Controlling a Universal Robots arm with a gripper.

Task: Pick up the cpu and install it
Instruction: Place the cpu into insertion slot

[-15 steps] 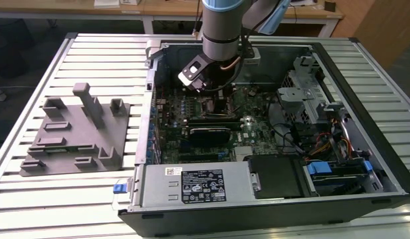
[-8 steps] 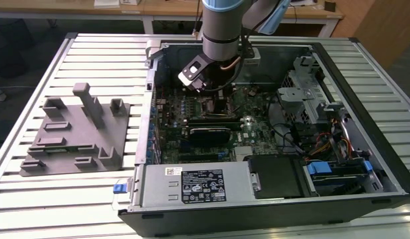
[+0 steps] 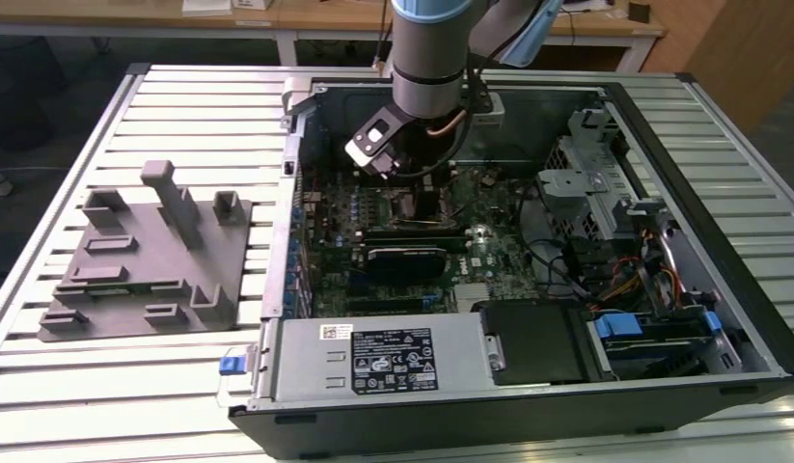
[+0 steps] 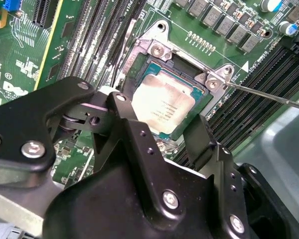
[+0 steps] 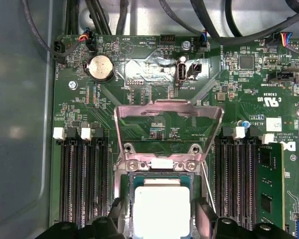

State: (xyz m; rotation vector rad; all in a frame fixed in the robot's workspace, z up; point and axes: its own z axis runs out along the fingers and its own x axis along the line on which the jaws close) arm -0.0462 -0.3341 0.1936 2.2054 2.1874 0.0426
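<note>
The cpu (image 4: 163, 102), a pale silver square chip, lies flat in the black motherboard socket (image 4: 202, 107); it also shows in the first wrist view, cpu (image 5: 161, 206). My gripper (image 4: 162, 115) hovers just over it, open, one black finger (image 4: 120, 107) on each side of the chip with a narrow gap to its edges. The first wrist view shows the same straddle, gripper (image 5: 161, 214). The socket's metal load plate (image 5: 168, 110) stands swung up, and its thin lever (image 4: 269, 94) sticks out sideways. In the exterior view the arm's wrist (image 3: 429, 87) reaches down into the open computer case (image 3: 705, 145).
Memory slots (image 5: 82, 184) flank the socket on both sides. Black cables (image 5: 209, 22) run along the board's edge. On the exterior view's left a grey fixture plate (image 3: 146, 260) with upright posts rests on the slatted table (image 3: 62, 386). A power supply (image 3: 370, 357) and drive cage (image 3: 603, 183) crowd the case.
</note>
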